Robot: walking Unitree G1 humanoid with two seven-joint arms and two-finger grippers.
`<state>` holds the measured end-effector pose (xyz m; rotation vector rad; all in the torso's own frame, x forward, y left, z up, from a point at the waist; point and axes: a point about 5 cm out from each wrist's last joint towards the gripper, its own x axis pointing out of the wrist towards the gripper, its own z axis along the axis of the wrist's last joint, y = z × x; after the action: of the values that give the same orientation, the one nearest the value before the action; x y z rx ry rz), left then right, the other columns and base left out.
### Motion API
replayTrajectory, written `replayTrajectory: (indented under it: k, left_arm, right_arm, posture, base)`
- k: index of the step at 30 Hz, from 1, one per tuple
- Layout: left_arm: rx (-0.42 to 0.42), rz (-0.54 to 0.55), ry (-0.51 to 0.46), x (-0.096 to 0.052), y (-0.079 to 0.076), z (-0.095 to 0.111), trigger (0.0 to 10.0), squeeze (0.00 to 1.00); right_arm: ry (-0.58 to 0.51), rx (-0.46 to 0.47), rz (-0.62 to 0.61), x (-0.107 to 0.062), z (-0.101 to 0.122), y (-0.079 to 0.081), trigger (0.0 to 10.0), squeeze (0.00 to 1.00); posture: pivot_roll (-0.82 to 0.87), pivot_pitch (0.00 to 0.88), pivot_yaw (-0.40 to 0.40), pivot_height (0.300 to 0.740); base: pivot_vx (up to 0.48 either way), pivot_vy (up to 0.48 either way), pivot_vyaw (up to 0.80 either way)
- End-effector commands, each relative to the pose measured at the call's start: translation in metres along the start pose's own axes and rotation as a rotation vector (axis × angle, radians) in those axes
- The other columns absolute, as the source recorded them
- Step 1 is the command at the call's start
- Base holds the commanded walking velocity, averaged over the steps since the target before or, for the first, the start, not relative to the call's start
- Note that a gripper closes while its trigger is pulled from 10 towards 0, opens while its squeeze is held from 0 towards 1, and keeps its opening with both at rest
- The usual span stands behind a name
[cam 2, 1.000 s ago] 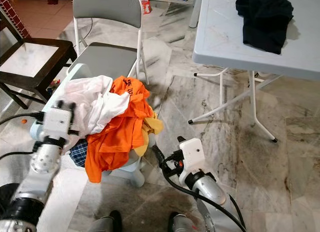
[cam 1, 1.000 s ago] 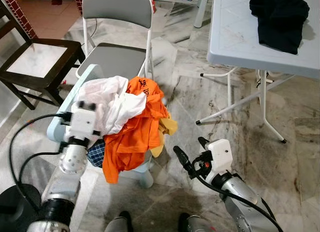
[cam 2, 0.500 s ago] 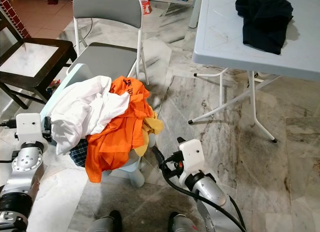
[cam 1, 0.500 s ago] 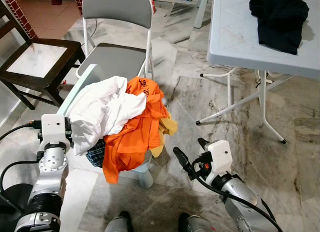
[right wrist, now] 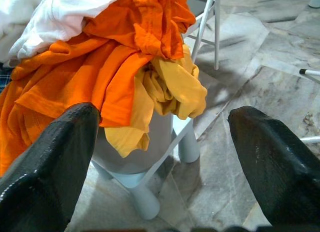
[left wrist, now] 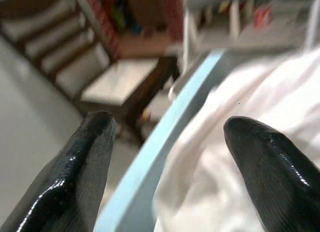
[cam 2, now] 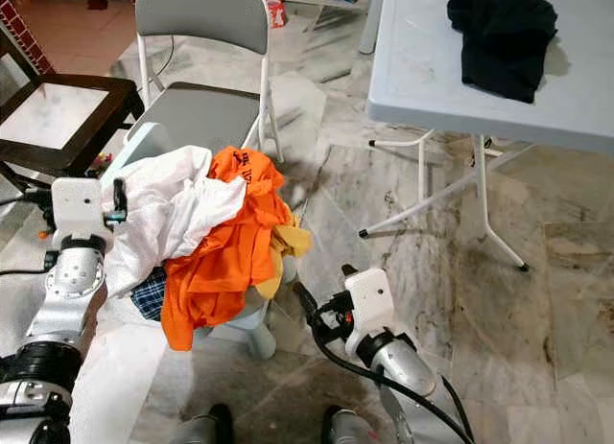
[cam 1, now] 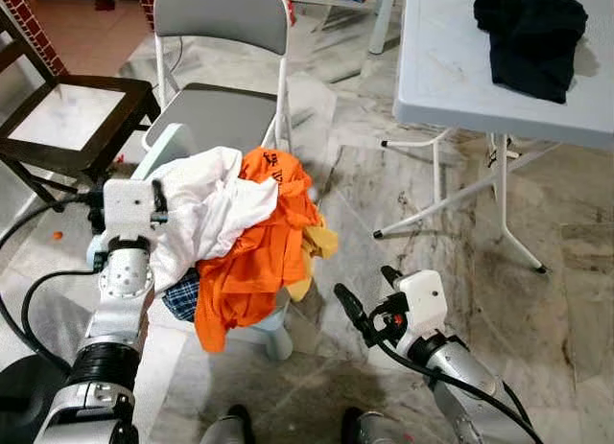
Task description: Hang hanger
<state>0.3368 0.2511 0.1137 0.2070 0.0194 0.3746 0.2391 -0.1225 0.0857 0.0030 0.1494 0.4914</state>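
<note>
Left claw (left wrist: 165,157) wide open, empty, at white shirt (cam 1: 206,209) heaped on pale-blue chair (cam 1: 163,142); right claw (right wrist: 165,157) open, empty, near. Cloth soft, light; no hanger discernible.

left gripper (left wrist: 167,157) shifted beside the white garment (cam 1: 206,209) (fingers spread), nearer the pale blue chair edge (left wrist: 150,164)

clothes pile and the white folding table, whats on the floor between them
Nothing: bare marble floor runs from the clothes pile to the white folding table, apart from the table's own legs, seen in both eye views.
</note>
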Motion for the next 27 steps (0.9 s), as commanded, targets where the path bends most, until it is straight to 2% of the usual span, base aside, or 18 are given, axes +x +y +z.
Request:
replayTrajectory:
  k: [1,2,5,8,9,10,11,12,13,16,18,21,27]
  left_arm:
    - [-0.048,0.037,0.104,0.002,0.008,-0.013,10.0,0.0]
    - [-0.073,0.04,0.157,0.003,0.008,-0.017,10.0,0.0]
    - [-0.114,-0.001,0.22,0.005,0.002,-0.022,10.0,0.0]
    - [-0.173,-0.095,0.246,0.006,-0.011,-0.023,10.0,0.0]
    - [-0.173,-0.095,0.246,0.006,-0.011,-0.023,10.0,0.0]
    - [-0.191,-0.133,0.24,0.007,-0.016,-0.021,9.4,0.0]
    - [-0.209,-0.186,0.232,0.007,-0.024,-0.017,4.4,0.0]
    - [-0.227,-0.21,0.226,0.008,-0.028,-0.015,0.8,0.0]
    - [-0.247,-0.248,0.218,0.008,-0.035,-0.011,0.0,0.0]
    - [-0.265,-0.288,0.21,0.007,-0.043,-0.009,0.0,0.0]
    - [-0.3,-0.385,0.23,0.0,-0.064,-0.01,0.0,0.0]
    - [-0.332,-0.44,0.244,-0.006,-0.078,-0.012,0.0,0.0]
    - [-0.353,-0.457,0.237,-0.011,-0.086,-0.013,0.0,0.0]
  right_arm:
    - [-0.004,-0.001,0.003,-0.003,0.0,0.002,10.0,0.0]
    - [-0.003,-0.001,0.001,-0.003,0.0,0.002,10.0,0.0]
    - [-0.001,-0.002,0.0,-0.004,0.0,0.002,10.0,0.0]
    - [-0.002,-0.002,-0.002,-0.004,0.0,0.002,10.0,0.0]
    - [-0.002,-0.002,-0.002,-0.004,0.0,0.002,10.0,0.0]
    - [-0.001,-0.002,-0.003,-0.004,-0.001,0.003,10.0,0.0]
    - [-0.001,-0.003,-0.004,-0.005,-0.001,0.003,10.0,0.0]
    - [-0.001,-0.004,-0.004,-0.005,-0.001,0.003,10.0,0.0]
    - [-0.001,-0.005,-0.004,-0.005,-0.001,0.003,10.0,0.0]
    - [-0.002,-0.005,-0.004,-0.005,-0.001,0.003,10.0,0.0]
    - [-0.002,-0.005,-0.004,-0.004,-0.001,0.004,10.0,0.0]
    - [-0.002,-0.005,-0.002,-0.004,-0.001,0.004,10.0,0.0]
    - [-0.001,-0.006,-0.003,-0.004,-0.001,0.004,10.0,0.0]
  posture:
    - [-0.11,0.229,-0.003,0.74]
    - [-0.11,0.229,-0.003,0.74]
    - [-0.12,0.229,-0.001,0.74]
    - [-0.12,0.231,0.001,0.74]
    - [-0.12,0.231,0.001,0.74]
    - [-0.12,0.231,0.001,0.74]
    - [-0.12,0.231,0.001,0.74]
    - [-0.12,0.231,0.003,0.74]
    - [-0.12,0.231,0.003,0.74]
    - [-0.12,0.231,0.003,0.74]
    - [-0.12,0.23,0.005,0.74]
    - [-0.12,0.23,0.004,0.74]
    - [-0.12,0.229,0.004,0.74]
  base:
    - [0.0,0.0,0.0]
    - [0.0,0.0,0.0]
    - [0.0,0.0,0.0]
    - [0.0,0.0,0.0]
    - [0.0,0.0,0.0]
    - [0.0,0.0,0.0]
    - [0.0,0.0,0.0]
    - [0.0,0.0,0.0]
    - [0.0,0.0,0.0]
    - [0.0,0.0,0.0]
    - [0.0,0.0,0.0]
    - [0.0,0.0,0.0]
    - [0.0,0.0,0.0]
